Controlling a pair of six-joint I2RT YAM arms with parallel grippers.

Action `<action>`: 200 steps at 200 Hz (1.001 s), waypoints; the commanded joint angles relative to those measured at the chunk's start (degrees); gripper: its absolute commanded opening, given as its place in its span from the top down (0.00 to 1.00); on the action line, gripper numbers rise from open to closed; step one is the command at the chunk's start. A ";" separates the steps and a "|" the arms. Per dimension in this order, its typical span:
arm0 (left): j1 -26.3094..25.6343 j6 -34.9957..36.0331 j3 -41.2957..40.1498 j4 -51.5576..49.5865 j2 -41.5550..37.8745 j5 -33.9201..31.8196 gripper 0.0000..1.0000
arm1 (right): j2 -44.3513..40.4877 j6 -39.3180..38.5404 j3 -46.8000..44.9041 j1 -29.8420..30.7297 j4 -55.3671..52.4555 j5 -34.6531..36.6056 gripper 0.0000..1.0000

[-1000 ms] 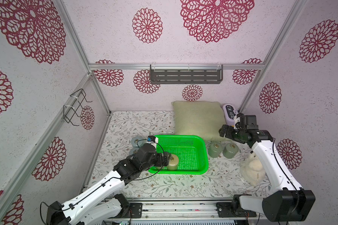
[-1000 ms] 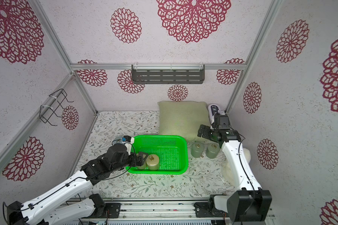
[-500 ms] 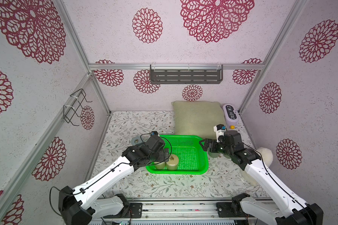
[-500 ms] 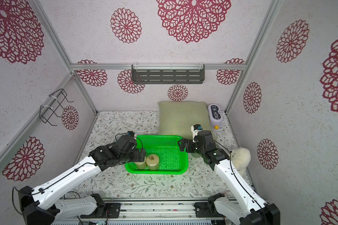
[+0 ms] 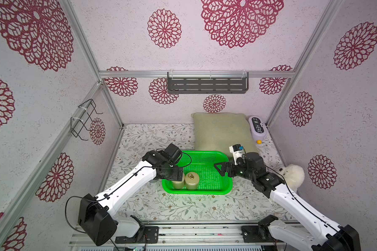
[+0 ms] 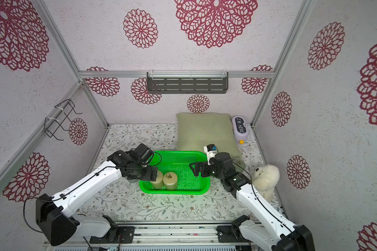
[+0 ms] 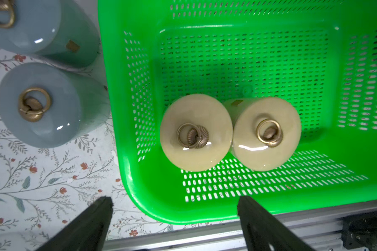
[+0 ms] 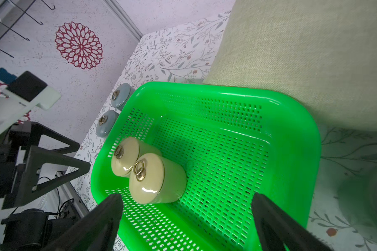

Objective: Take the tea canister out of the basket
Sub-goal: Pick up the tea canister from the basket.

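Two cream tea canisters (image 7: 196, 132) stand upright and touching in the green basket (image 5: 205, 153), at the corner nearest the left arm
Approach step: the left gripper (image 5: 175, 173) hangs wide open above the outer one and the right gripper (image 5: 222, 170) gapes empty over the opposite end; next, I judge: descend, straddle one canister, close, lift clear

On the floral-print tabletop (image 5: 161, 204) sits a bright green perforated plastic basket (image 5: 200, 152), just in front of an olive fabric cushion (image 5: 221, 130). 2 cream cylindrical tea canisters stand touching in its near left corner: left canister (image 5: 178, 184), and right canister (image 5: 192, 182) with a brass ring on top. The left gripper (image 5: 175, 175) hangs over the left canister, partly covering it. The right gripper (image 5: 222, 170), jaws apart, is above the basket's right rim.
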 commanded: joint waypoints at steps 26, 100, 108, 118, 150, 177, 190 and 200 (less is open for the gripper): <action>1.11 3.83 1.80 -3.15 4.26 3.98 0.01 | -1.07 -1.78 -1.36 0.38 6.06 -3.07 0.01; 1.74 5.05 1.68 1.06 9.76 5.50 0.05 | -1.86 -0.65 -2.89 0.33 7.57 -3.31 0.01; 1.76 4.97 1.68 1.83 10.37 5.84 0.05 | -1.90 -0.52 -2.99 0.34 7.58 -3.35 0.01; 1.73 4.96 1.72 2.59 11.09 6.07 0.07 | -1.95 -0.43 -3.06 0.45 7.69 -3.51 0.01; 1.73 5.12 2.25 4.13 13.23 6.72 0.07 | -1.87 -0.63 -3.07 0.41 7.14 -3.18 0.01; 1.67 5.41 2.23 5.32 15.11 6.86 0.07 | -1.89 -0.43 -3.35 0.39 7.39 -3.09 0.01; 1.67 5.68 2.34 5.70 16.15 6.81 0.08 | -1.87 -0.16 -3.46 0.34 7.57 -3.25 0.01; 1.73 5.89 2.54 5.74 16.91 6.79 0.08 | -1.76 -0.16 -3.57 0.40 7.70 -3.35 0.01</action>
